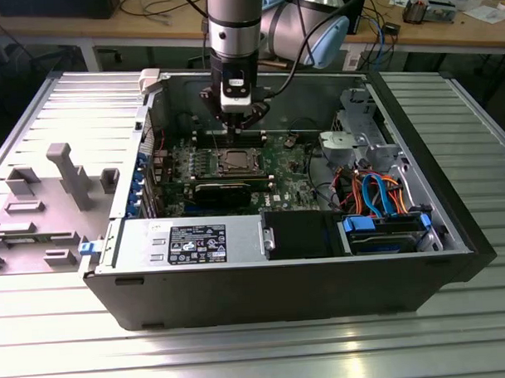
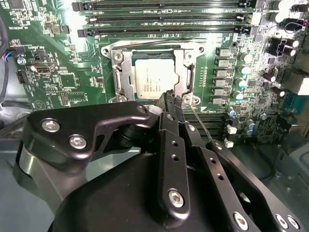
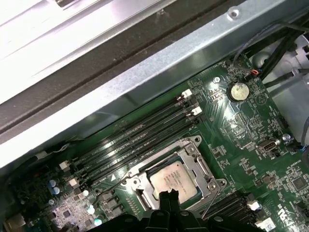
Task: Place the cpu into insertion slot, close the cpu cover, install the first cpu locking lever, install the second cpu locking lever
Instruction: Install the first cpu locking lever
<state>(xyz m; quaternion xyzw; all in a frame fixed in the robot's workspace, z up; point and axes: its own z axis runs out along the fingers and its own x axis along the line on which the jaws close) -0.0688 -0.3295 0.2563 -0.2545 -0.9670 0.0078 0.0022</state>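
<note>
**Chip is in, cover is down, levers look loose**

In the exterior view, the grey robot arm [image 1: 234,24] reaches straight down into the open dark grey metal computer case [image 1: 265,300]. Its black gripper [image 1: 236,130] hangs just above the green motherboard [image 1: 289,167], right beside the cpu [image 1: 235,162], a small flat square chip with a dull silver-grey top.

In the second wrist view, the cpu sits flat inside the insertion slot [image 2: 117,56], the small square socket with a silvery metal rim. The cpu cover [image 2: 124,77], a thin silvery metal frame with a big square window, lies down around the chip. So the first two jobs look done. One thin wire locking lever [image 2: 200,124] sticks out loose, so I think the levers are not hooked yet. The gripper's fingertips [image 2: 167,98] are pressed close together near the cover's corner. I see nothing between them.

In the first wrist view, the gripper tip is at the cpu's edge, and another thin wire lever [image 3: 110,186] curves away from the slot.
</note>
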